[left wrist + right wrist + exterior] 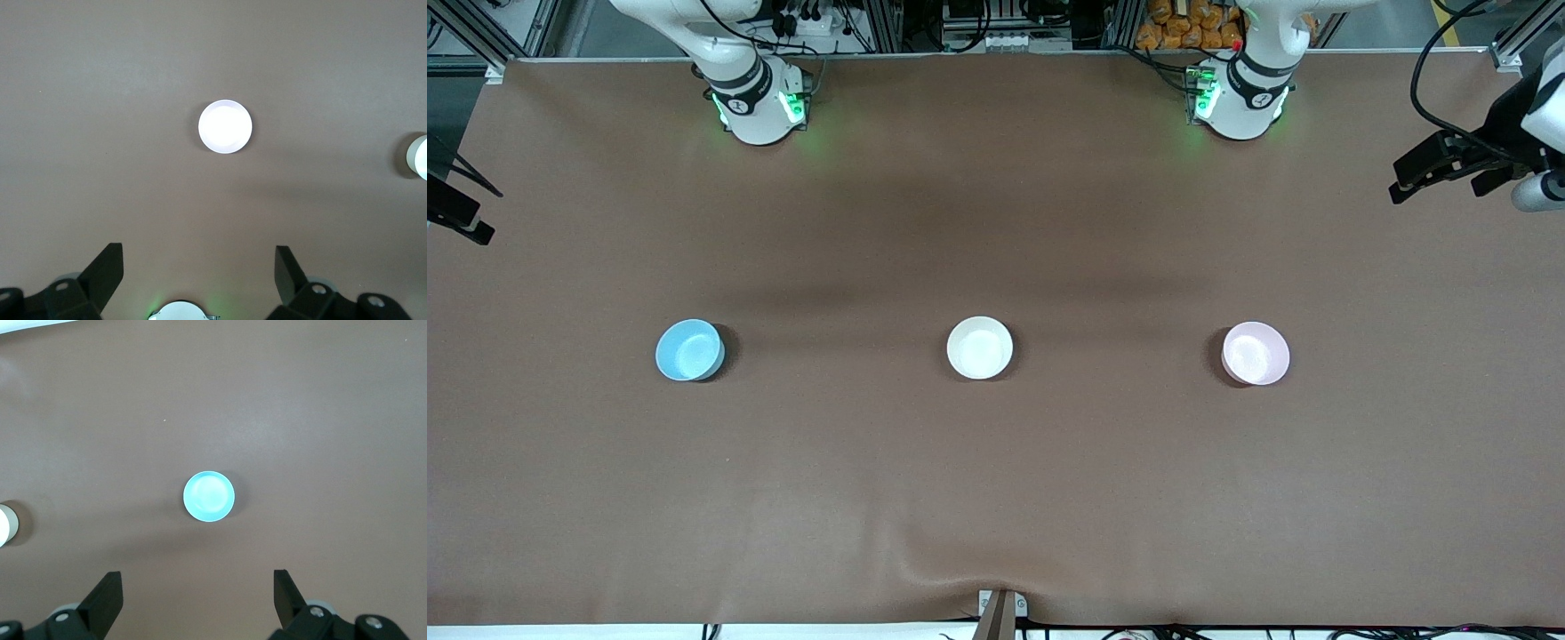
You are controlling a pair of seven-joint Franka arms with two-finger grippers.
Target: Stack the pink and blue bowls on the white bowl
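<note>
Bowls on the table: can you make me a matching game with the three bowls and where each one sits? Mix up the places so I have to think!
Column one:
1. blue bowl
2. white bowl
3. pink bowl

Column two:
A. in the middle, between the other two bowls
B. toward the left arm's end of the table
C. toward the right arm's end of the table

Right pairs: 1-C, 2-A, 3-B.

All three bowls stand apart in a row on the brown table, and neither gripper holds one.

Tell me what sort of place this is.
Probably a robotics lab: two arm bases bolted along a brown-covered table, aluminium framing and cables at its edge, and only a blue bowl, white bowl and pink bowl set out.
</note>
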